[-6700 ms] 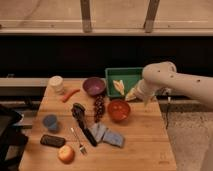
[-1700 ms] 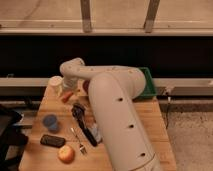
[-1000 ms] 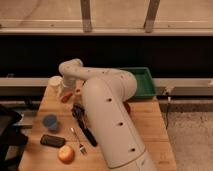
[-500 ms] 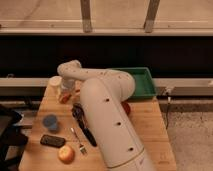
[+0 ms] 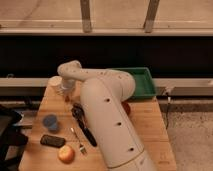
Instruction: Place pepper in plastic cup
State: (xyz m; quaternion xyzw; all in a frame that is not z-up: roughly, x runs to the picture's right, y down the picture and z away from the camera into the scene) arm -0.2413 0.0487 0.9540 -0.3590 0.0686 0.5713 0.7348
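The orange-red pepper lies on the wooden table at its back left; only a bit of it shows under the arm's end. My gripper is right above the pepper, at the end of the white arm that reaches across the table from the lower middle. The small blue-grey plastic cup stands upright on the left side of the table, nearer the front than the pepper and apart from the gripper.
A cream-white cup stands just behind and left of the gripper. A black utensil and a fork lie beside the arm. A black flat object and an apple lie front left. A green tray is at the back right.
The arm has swung from the table's right side to the back left. Over the last second the gripper has stayed over the pepper, shifting slightly.
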